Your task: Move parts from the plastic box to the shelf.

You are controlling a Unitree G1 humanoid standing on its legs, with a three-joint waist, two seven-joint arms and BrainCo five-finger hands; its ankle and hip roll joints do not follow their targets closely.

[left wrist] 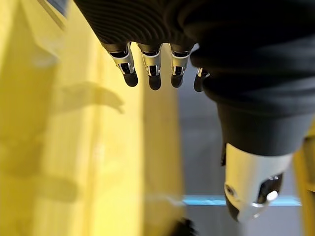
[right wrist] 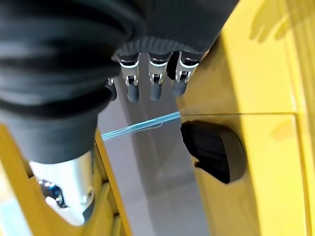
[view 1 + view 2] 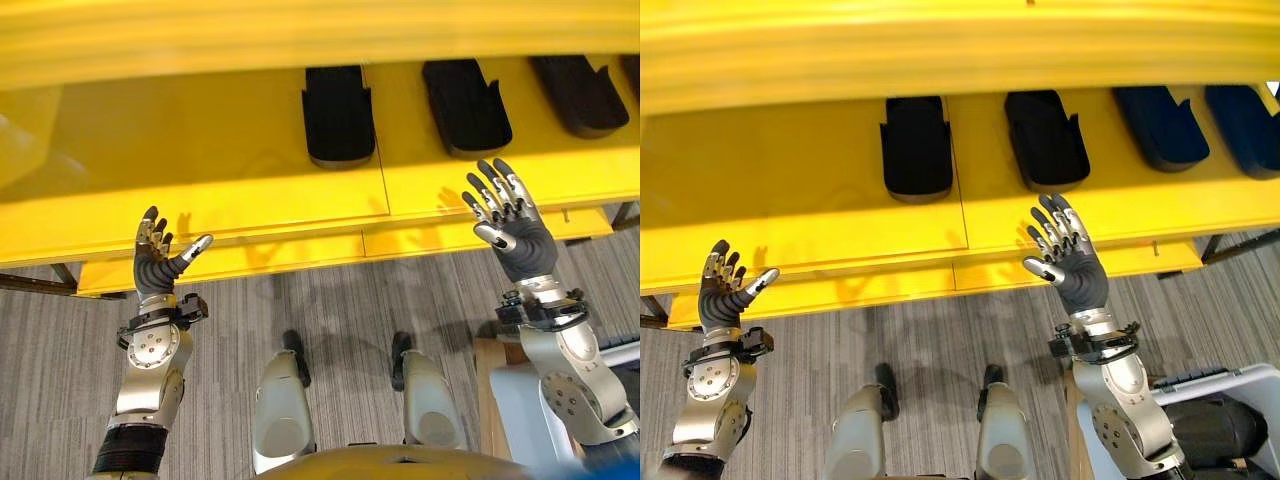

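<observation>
- Parts (image 3: pixel 338 115) sit in a row on the yellow shelf (image 3: pixel 200 170), upper frame; the rightmost are cut off.
- Left hand (image 3: pixel 155 262) and right hand (image 3: pixel 512 232) both spread wide, empty.

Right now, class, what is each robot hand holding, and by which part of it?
Nothing is held. The left robot hand and the right robot hand are both open and empty, raised before the yellow shelf, where black parts already lie.

Light: bright, from overhead | Glare: soft sheen on yellow shelf (image 3: pixel 200 150) | Shadows: faint hand shadows on shelf front, soft ones on floor (image 3: pixel 350 310) below | Focus: shelf's upper beam blurred; wrist views soft up close
</observation>
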